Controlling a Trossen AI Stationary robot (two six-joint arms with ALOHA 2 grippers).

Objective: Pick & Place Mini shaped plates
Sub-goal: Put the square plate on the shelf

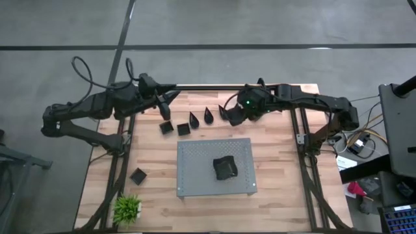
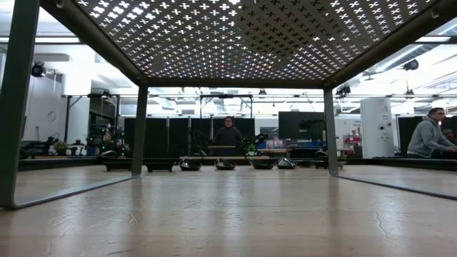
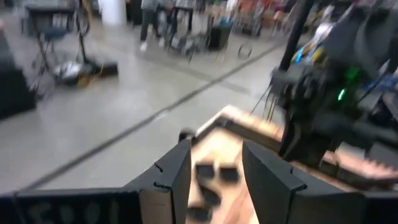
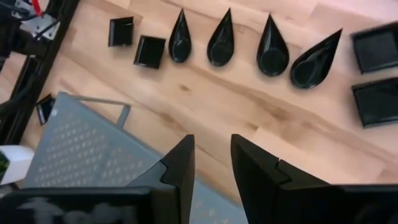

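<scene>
Mini shaped plates lie in a row near the table's far edge: black teardrops and squares in the right wrist view, squares and teardrops in the high view. One square plate lies alone at the near left. A black thing rests on the grey perforated board. My right gripper hangs open above the wood between the row and the board, slanting down. My left gripper is open, nearly level, high above the row's left end.
The board stands on legs at the table's middle. A small green plant sits at the near left corner. Bare wood lies right of the board. People stand in the room beyond the table.
</scene>
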